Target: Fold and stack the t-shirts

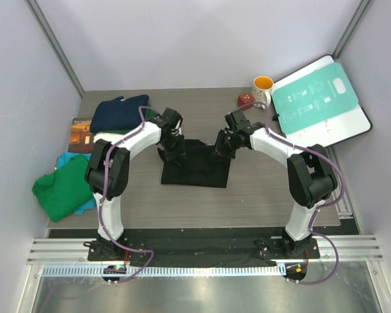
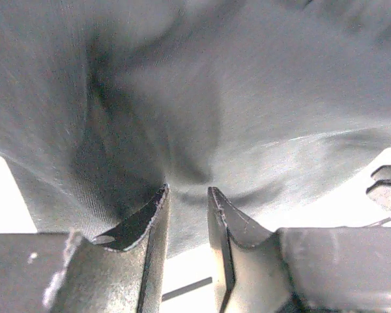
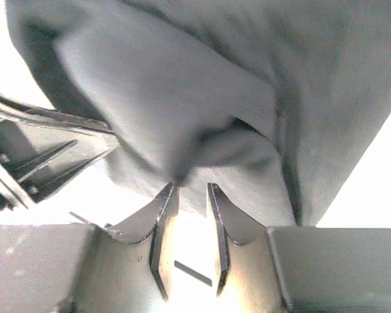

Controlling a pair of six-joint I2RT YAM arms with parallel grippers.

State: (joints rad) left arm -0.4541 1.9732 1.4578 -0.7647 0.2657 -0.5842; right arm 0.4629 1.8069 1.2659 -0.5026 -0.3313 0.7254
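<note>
A black t-shirt (image 1: 195,168) lies partly folded in the middle of the table; no print shows. My left gripper (image 1: 173,151) is at its far left edge and is slightly open over the dark cloth (image 2: 202,111), which bunches at the fingertips (image 2: 158,202). My right gripper (image 1: 221,149) is at the far right edge and is slightly open near a fold of the same cloth (image 3: 182,104). A folded navy t-shirt (image 1: 120,114) lies at the back left. A green t-shirt (image 1: 64,190) lies crumpled on a teal one (image 1: 66,158) at the left edge.
A small brown picture book (image 1: 80,134) lies by the navy shirt. A teal-and-white board (image 1: 319,98) leans at the back right, with a white mug (image 1: 263,88) and a small red object (image 1: 245,99) beside it. Grey walls close in on both sides.
</note>
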